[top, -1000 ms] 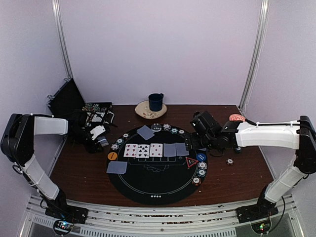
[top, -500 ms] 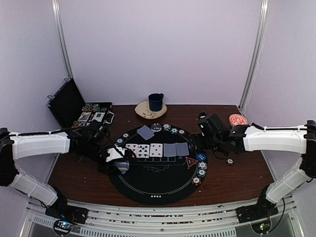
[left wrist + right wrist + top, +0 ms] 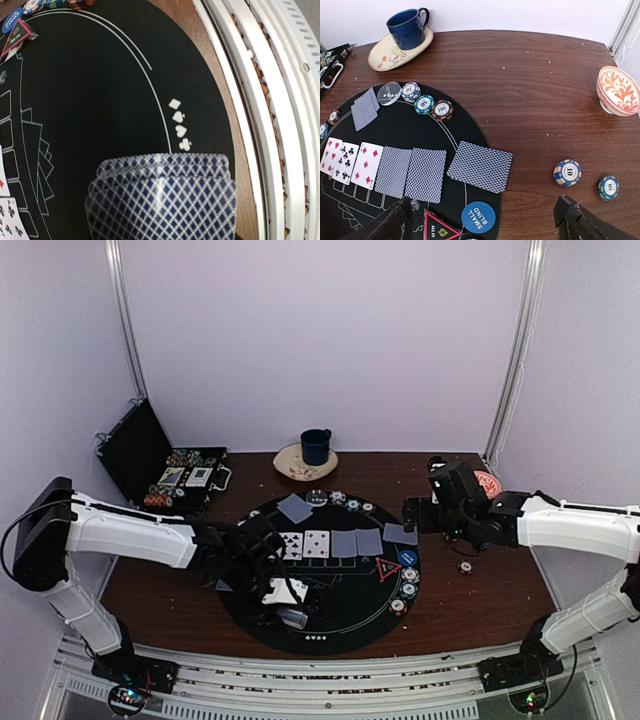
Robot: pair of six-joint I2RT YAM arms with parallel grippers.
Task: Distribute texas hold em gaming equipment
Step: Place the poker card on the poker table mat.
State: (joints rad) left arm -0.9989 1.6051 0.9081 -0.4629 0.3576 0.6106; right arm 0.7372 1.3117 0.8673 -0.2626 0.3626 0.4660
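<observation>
With left claw (image 3: 290, 612), pinches cards (image 3: 162, 200) above mat's (image 3: 340, 625) near edge. With right claw (image 3: 412, 514), spread wide and empty, hovers near a face-down card (image 3: 480, 166) at mat's right edge.

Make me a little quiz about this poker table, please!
1. True or false: the dark blue ceramic mug stands on a cream plate.
2. How many striped round poker chips lie on the bare brown wooden table, right of the black round felt mat? A one, B two, C four.
3. Fill in: the left gripper holds several ____.
Key: 1 true; 2 B; 3 blue-diamond-backed playing cards.
</observation>
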